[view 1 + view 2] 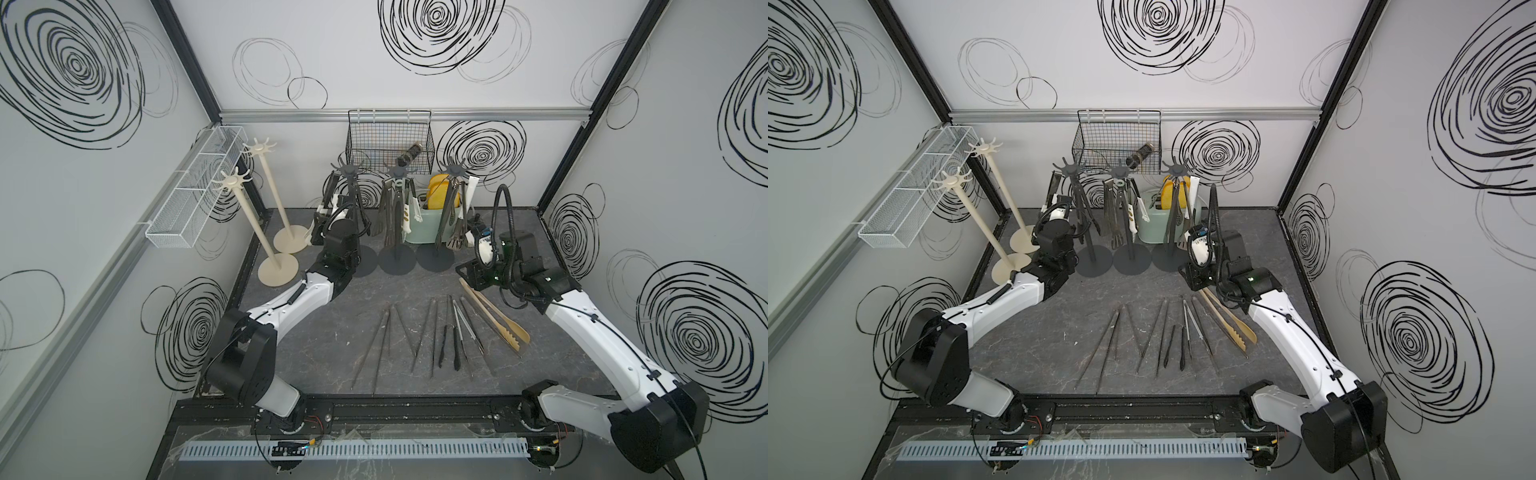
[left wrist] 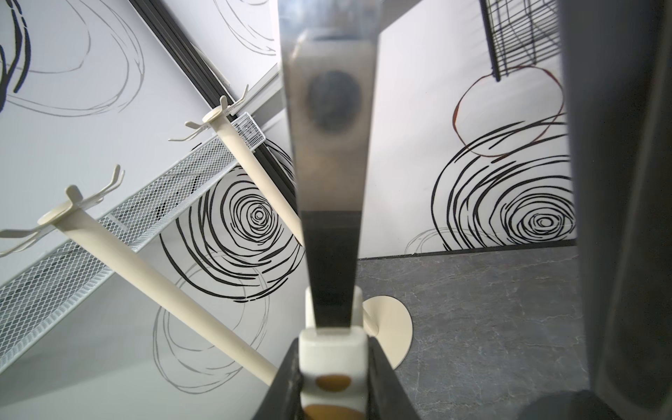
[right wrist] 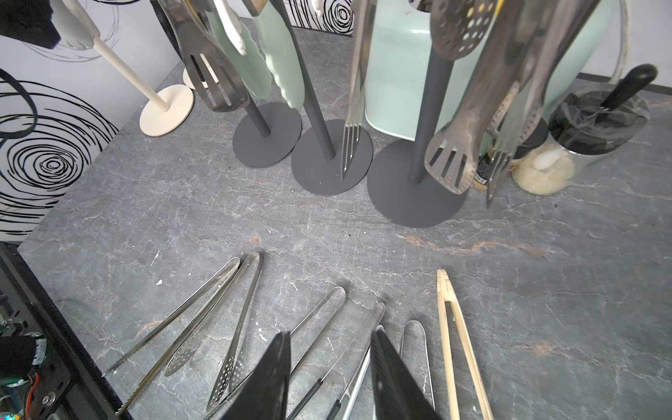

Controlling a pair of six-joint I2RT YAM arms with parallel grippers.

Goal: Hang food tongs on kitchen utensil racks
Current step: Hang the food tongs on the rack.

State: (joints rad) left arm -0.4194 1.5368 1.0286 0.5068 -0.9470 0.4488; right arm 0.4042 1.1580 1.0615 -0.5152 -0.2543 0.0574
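Observation:
My left gripper [image 2: 332, 345] is shut on the cream head of steel food tongs [image 2: 329, 152], whose arm rises beside the leftmost dark grey utensil rack [image 1: 348, 168]. In both top views this gripper [image 1: 326, 210] [image 1: 1054, 212] is at the back left. Two more dark grey racks [image 1: 397, 170] [image 1: 454, 169] carry hanging tongs. Two cream racks [image 1: 259, 147] [image 1: 231, 180] stand bare. Several steel and black-tipped tongs [image 1: 415, 336] and wooden tongs [image 1: 494, 316] lie on the table. My right gripper [image 3: 331, 334] [image 1: 465, 272] hovers open and empty above their far ends.
A black wire basket [image 1: 388, 141] with a jar hangs on the back wall. A white mesh basket [image 1: 195, 191] is fixed to the left wall. A mint container [image 1: 428, 224] stands behind the racks. Spice jars [image 3: 582, 138] sit at the back right.

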